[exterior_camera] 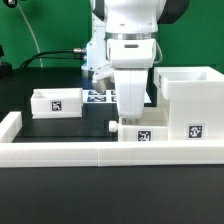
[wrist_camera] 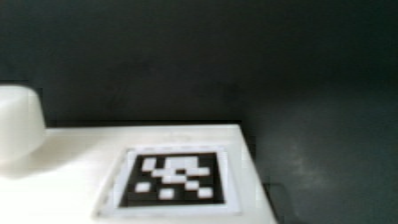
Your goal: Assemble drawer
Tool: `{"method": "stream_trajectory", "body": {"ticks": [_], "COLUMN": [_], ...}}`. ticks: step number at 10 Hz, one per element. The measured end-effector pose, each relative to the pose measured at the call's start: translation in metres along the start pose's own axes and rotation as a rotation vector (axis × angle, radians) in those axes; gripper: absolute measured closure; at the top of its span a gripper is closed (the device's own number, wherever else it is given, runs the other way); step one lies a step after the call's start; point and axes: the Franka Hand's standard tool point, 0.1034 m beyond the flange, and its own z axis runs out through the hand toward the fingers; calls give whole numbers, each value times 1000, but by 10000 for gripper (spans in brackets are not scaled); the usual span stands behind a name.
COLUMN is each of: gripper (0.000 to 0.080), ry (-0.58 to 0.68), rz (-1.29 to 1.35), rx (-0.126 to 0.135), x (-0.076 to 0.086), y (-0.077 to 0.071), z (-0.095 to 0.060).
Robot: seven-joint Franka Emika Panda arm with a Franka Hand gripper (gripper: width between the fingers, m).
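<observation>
Gripper (exterior_camera: 128, 118) low over near tray (exterior_camera: 146, 133) | jaw state: cannot be determined, fingertips hidden | near tray against border wall (exterior_camera: 60, 150), just beside housing (exterior_camera: 190, 100) | second tray (exterior_camera: 55, 101) well apart | step, judged: grasping near tray | next: firm hold, lift, align with housing opening

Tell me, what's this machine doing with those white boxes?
A robot arm is building a drawer unit. Its gripper is down low over one small tray that sits by the low border wall; whether it is gripping the tray cannot be told. The second tray lies on the exterior view's left, and the tall housing stands on the right. Neither tray is in it yet.
</observation>
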Motion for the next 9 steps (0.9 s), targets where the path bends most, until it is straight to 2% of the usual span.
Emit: {"method": "stream_trajectory", "body": {"ticks": [2, 7, 9], "gripper": [756, 755, 755], "ry": [4, 2, 0], "rz": [12, 24, 32], "rx": [-20, -6, -5], "x": [-4, 1, -1], "y": [1, 0, 1], "z": [0, 2, 2]}}
